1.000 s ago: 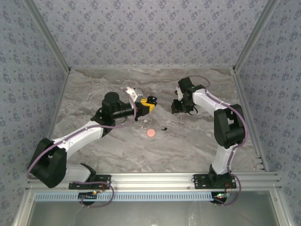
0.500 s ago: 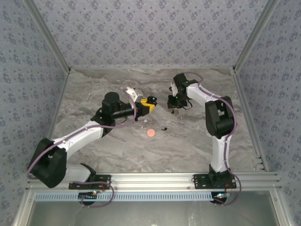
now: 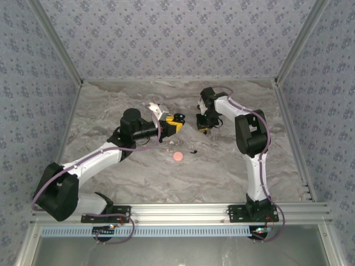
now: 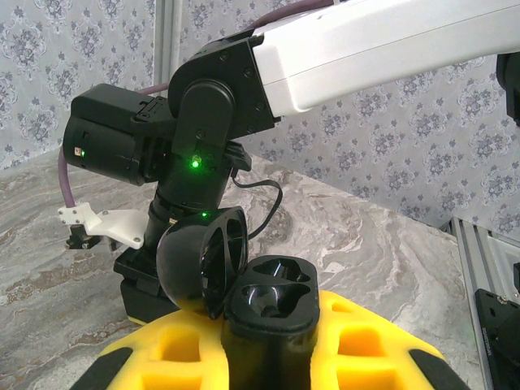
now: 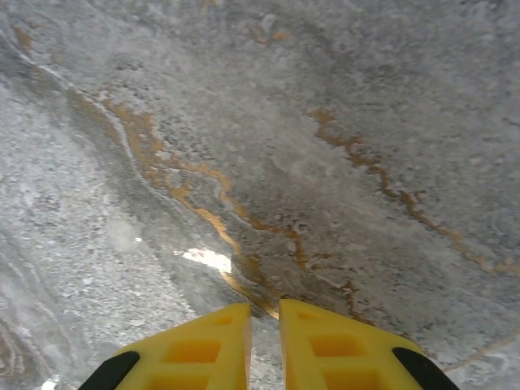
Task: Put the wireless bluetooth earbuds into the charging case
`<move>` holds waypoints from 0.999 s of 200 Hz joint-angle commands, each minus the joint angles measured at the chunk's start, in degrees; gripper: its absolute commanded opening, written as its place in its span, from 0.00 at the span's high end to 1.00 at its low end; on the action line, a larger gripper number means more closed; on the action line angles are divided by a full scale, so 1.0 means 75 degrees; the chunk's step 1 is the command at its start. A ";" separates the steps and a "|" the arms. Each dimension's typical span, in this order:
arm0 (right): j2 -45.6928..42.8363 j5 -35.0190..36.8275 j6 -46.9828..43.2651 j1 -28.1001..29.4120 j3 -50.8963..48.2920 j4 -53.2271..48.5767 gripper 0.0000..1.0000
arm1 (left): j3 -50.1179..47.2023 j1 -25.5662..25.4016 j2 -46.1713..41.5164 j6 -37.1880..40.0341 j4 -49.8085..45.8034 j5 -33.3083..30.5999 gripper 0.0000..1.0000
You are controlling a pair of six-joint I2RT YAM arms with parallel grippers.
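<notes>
arms [image 3: 100, 158] reach inward: left gripper [image 3: 170, 123] clamps charging case [image 4: 268, 305], right gripper [image 5: 265, 325] fingers nearly together, perhaps empty.

Soft, even overhead light; faint shadows; a small glare patch on the marble tabletop [image 5: 207, 258]; slight close-up blur.

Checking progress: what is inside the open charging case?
Both wells of the charging case look empty; its lid is hinged open. The well bottoms are dark, and the yellow fingers cover the case's lower body.
</notes>
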 commanded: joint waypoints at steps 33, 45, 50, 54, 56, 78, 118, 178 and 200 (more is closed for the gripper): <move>-0.0047 0.0784 -0.0051 0.0018 0.0063 -0.0617 0.83 | 0.0132 -0.0040 -0.0152 0.0084 0.0066 -0.0008 0.88; -0.0133 0.0784 -0.0038 0.0019 -0.0029 -0.0606 0.83 | 0.0127 -0.0057 -0.0157 0.0084 0.0068 -0.0008 0.88; -0.0184 0.0784 -0.0002 0.0019 -0.0081 -0.0604 0.83 | 0.0127 -0.0054 -0.0155 0.0084 0.0071 -0.0013 0.88; -0.0204 0.0798 0.0014 0.0008 -0.0098 -0.0626 0.83 | 0.0127 -0.0048 -0.0159 0.0083 0.0071 -0.0008 0.88; -0.0222 0.0814 0.0035 0.0013 -0.0122 -0.0635 0.83 | 0.0121 -0.0042 -0.0149 0.0083 0.0071 -0.0002 0.88; -0.0388 0.0990 0.0183 0.0002 -0.0283 -0.0652 0.82 | 0.0111 -0.0043 -0.0167 0.0057 0.0083 0.0015 0.88; -0.0533 0.1171 0.0324 -0.0009 -0.0503 -0.0711 0.81 | 0.0093 -0.0054 -0.0199 0.0059 0.0082 0.0027 0.88; -0.1100 0.1014 0.0431 -0.0009 -0.0682 -0.0669 0.82 | 0.0089 -0.0055 -0.0266 0.0048 0.0057 0.0027 0.88; -0.1218 0.0986 0.0355 -0.0064 -0.0622 -0.0553 0.82 | 0.0077 -0.0057 -0.0282 0.0070 0.0030 0.0039 0.88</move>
